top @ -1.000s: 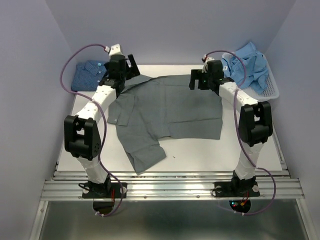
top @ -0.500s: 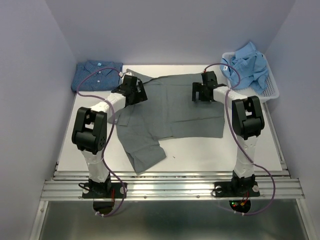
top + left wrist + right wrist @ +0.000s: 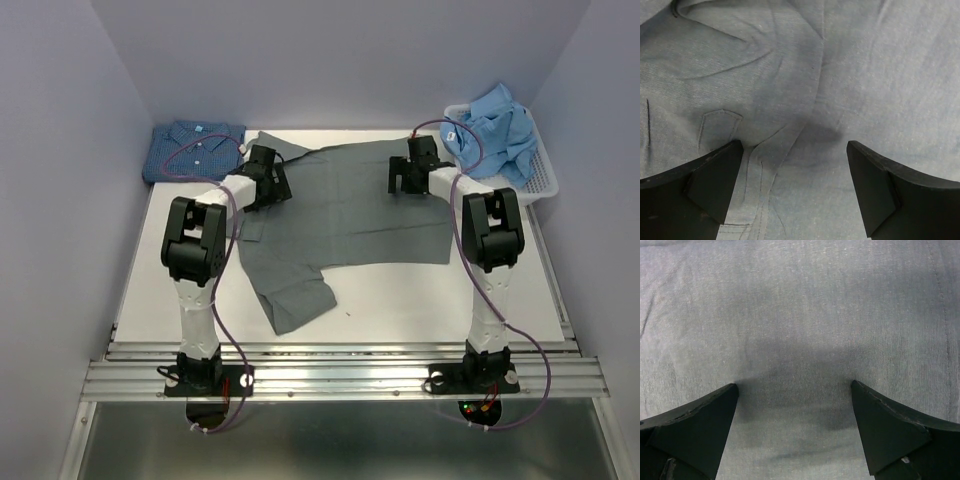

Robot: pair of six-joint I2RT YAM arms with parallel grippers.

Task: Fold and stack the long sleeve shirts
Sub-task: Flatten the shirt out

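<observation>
The plain grey shirt (image 3: 340, 215) lies spread on the white table, one sleeve reaching toward the near edge. My left gripper (image 3: 268, 182) is open, low over the shirt's left upper part; the left wrist view shows grey cloth (image 3: 805, 90) with a sleeve placket beside its left finger. My right gripper (image 3: 407, 175) is open, low over the shirt's upper right; the right wrist view shows flat grey cloth (image 3: 800, 315) between its fingers (image 3: 885, 430). The folded dark blue dotted shirt (image 3: 195, 147) lies at the far left. The light blue shirt (image 3: 497, 130) is crumpled in the basket.
A white mesh basket (image 3: 540, 180) stands at the far right corner of the table. Purple-grey walls close in the table on the left, back and right. The table's metal rail (image 3: 340, 372) runs along the near edge.
Both arms have drawn back from the far edge and dropped low onto the grey shirt. The shirt's far edge and near sleeve have shifted slightly.
</observation>
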